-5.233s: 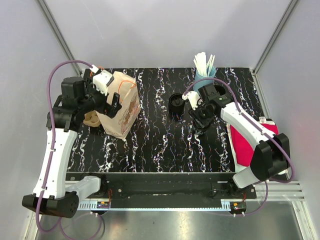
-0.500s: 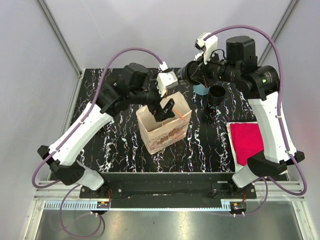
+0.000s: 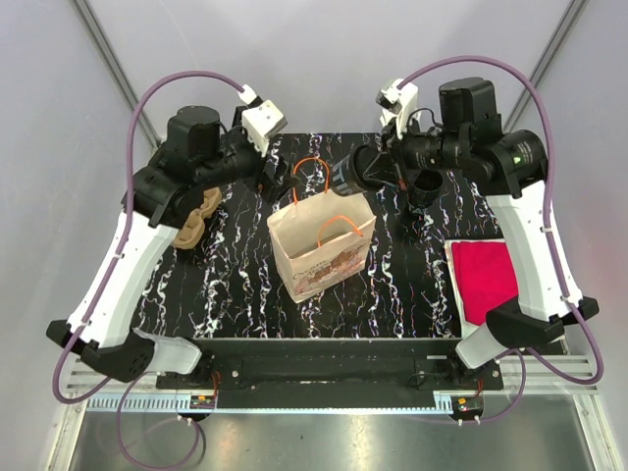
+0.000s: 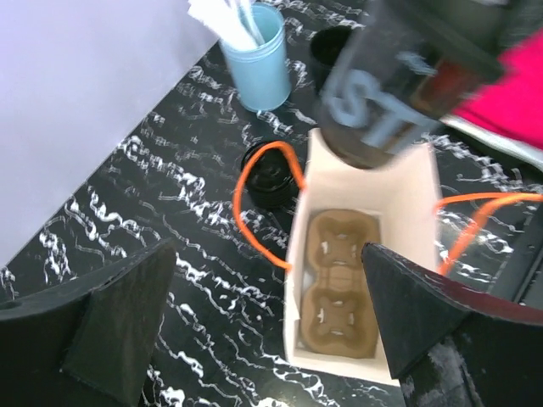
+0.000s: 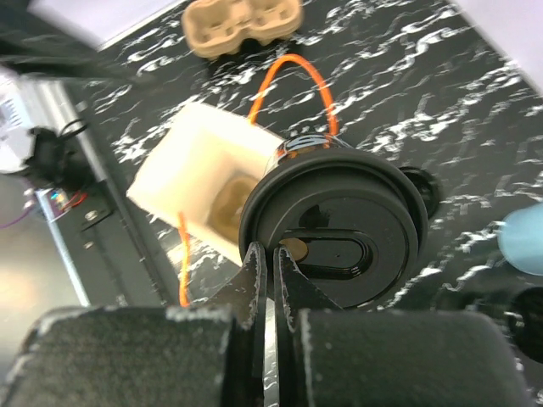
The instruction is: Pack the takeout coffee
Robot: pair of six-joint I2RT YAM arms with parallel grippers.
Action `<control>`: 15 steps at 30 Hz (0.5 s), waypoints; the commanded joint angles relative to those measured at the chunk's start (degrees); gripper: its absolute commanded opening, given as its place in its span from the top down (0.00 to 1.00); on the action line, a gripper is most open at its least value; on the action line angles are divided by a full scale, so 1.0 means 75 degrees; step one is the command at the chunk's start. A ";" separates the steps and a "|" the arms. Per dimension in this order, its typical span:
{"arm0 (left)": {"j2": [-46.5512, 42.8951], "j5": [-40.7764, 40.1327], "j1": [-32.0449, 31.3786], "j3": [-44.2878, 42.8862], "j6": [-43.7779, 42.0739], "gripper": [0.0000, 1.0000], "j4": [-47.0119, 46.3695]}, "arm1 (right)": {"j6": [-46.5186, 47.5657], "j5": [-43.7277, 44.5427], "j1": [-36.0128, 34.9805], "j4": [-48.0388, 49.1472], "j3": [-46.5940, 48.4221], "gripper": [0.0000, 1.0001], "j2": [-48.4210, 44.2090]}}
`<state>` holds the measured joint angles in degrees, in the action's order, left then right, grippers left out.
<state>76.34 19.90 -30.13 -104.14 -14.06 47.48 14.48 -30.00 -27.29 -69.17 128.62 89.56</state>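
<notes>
The paper bag [image 3: 319,245] with orange handles stands open mid-table. A brown cup carrier [image 4: 339,292] lies at its bottom. My right gripper [image 3: 381,163] is shut on the lid rim of a black lidded coffee cup [image 3: 349,177] and holds it tilted above the bag's far edge; the right wrist view shows the lid [image 5: 339,242] pinched between the jaws [image 5: 273,254]. My left gripper [image 3: 281,181] is open and empty, above and to the left of the bag; in its wrist view [image 4: 270,250] the bag [image 4: 373,191] lies below, with the held cup [image 4: 399,93] over it.
A second black cup [image 3: 424,186] stands behind the right gripper. A black lid [image 4: 270,174] lies beside the bag. A blue cup of white sticks [image 4: 254,51] is at the back. A spare brown carrier [image 3: 191,221] lies left, a red cloth [image 3: 486,280] right.
The bag moved from the left to mid-table. In the last half second my left gripper drew back left off the bag and my right gripper carried the cup left over it.
</notes>
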 commanded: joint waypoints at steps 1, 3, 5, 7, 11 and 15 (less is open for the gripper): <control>0.0532 0.0123 0.0372 0.0350 -0.0175 0.01 -0.0577 | -0.0208 -0.0711 -0.0146 -0.0153 -0.0203 1.00 -0.0082; 0.0766 0.0299 0.0443 0.0373 -0.0199 0.01 -0.0670 | -0.0208 -0.0723 -0.0228 -0.0141 -0.0297 1.00 -0.0012; 0.0919 0.0557 0.0443 0.0350 -0.0222 0.01 -0.0741 | -0.0220 -0.0676 -0.0287 -0.0130 -0.0332 1.00 0.0093; 0.1153 0.0755 0.0443 0.0303 -0.0222 0.01 -0.0788 | -0.0220 -0.0594 -0.0392 -0.0141 -0.0356 1.00 0.0187; 0.1505 0.1073 0.0443 0.0198 -0.0222 0.01 -0.0800 | -0.0220 -0.0442 -0.0545 -0.0118 -0.0379 1.00 0.0480; 0.1716 0.1190 0.0443 0.0174 -0.0187 0.07 -0.0870 | -0.0197 -0.0278 -0.0662 -0.0164 -0.0333 1.00 0.0738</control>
<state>88.77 25.47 -26.81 -101.51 -15.07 45.06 13.61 -32.84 -31.18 -70.08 125.75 93.49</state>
